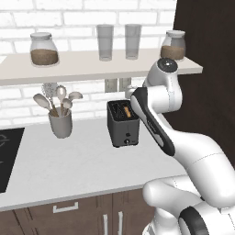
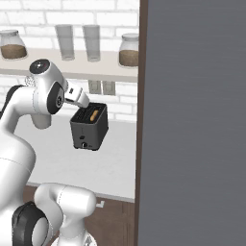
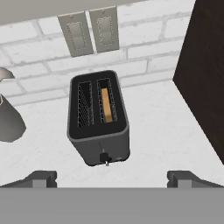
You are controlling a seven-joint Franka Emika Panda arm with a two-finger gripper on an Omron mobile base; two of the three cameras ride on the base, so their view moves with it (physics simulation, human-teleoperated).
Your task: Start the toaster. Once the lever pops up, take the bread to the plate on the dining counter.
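The dark grey toaster (image 3: 98, 127) stands on the white worktop against the brick wall, also seen in the base views (image 1: 123, 126) (image 2: 89, 129). The bread (image 3: 106, 105) sits down in its right slot, tan edge showing (image 1: 128, 110) (image 2: 94, 114). The lever (image 3: 104, 157) is a small dark tab low on the narrow front panel. My gripper (image 3: 113, 178) hovers above and just in front of the toaster, open, its fingertips (image 3: 41, 178) wide apart with nothing between them. The plate and the dining counter are out of view.
A grey utensil crock (image 1: 60, 123) stands left of the toaster, a black hob (image 1: 7, 156) further left. A shelf (image 1: 92, 66) with jars and glasses hangs overhead. A tall dark cabinet side (image 3: 205, 78) closes off the right.
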